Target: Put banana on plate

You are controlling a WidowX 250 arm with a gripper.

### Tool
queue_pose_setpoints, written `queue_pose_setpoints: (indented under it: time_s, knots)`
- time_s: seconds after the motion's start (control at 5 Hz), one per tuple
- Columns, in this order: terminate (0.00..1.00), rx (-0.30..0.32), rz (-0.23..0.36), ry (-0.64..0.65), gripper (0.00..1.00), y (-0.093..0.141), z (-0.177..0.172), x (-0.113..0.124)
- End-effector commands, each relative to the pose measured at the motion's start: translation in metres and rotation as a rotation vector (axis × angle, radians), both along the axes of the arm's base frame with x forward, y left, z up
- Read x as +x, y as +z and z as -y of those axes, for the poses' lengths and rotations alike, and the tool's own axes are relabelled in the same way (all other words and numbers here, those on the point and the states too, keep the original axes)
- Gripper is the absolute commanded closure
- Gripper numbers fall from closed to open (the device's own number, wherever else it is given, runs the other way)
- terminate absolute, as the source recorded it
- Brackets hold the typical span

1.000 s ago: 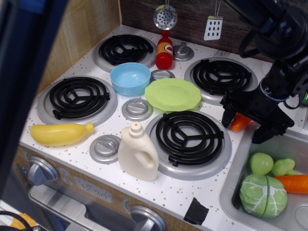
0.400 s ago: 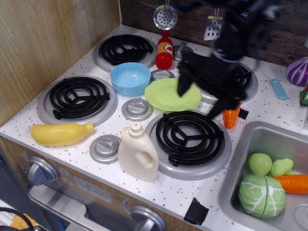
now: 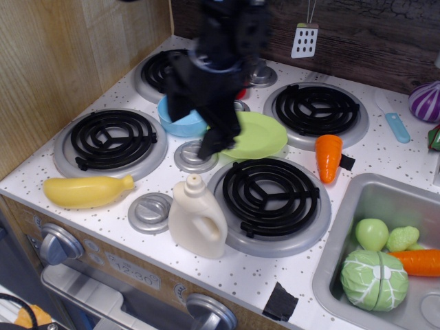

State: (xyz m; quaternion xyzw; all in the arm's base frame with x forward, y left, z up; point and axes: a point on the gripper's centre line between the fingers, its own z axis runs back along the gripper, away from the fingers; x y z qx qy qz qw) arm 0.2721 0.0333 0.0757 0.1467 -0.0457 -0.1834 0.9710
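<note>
Swinging leftward off the carrot [image 3: 328,157], the empty gripper [image 3: 194,127], jaws spread, now hangs over the plate's [image 3: 265,137] left rim, presumably bound for the banana [image 3: 86,191], which lies untouched well left of the plate, near the counter's front edge.

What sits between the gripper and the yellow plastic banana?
In the only view, the front-left black coil burner and speckled white countertop lie between the open black gripper and the yellow plastic banana.
</note>
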Motion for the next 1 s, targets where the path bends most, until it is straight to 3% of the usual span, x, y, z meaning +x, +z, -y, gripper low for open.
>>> queue_pose_setpoints:
  time_s: [0.0,0.4,0.8]
  knots:
    - [0.00,0.042,0.016,-0.087,0.00,-0.003,-0.021,-0.018]
    - [0.00,0.044,-0.041,-0.102,0.00,-0.014,-0.055,-0.039]
    - [0.00,-0.003,-0.041,-0.114,0.00,-0.038,-0.068,-0.061]
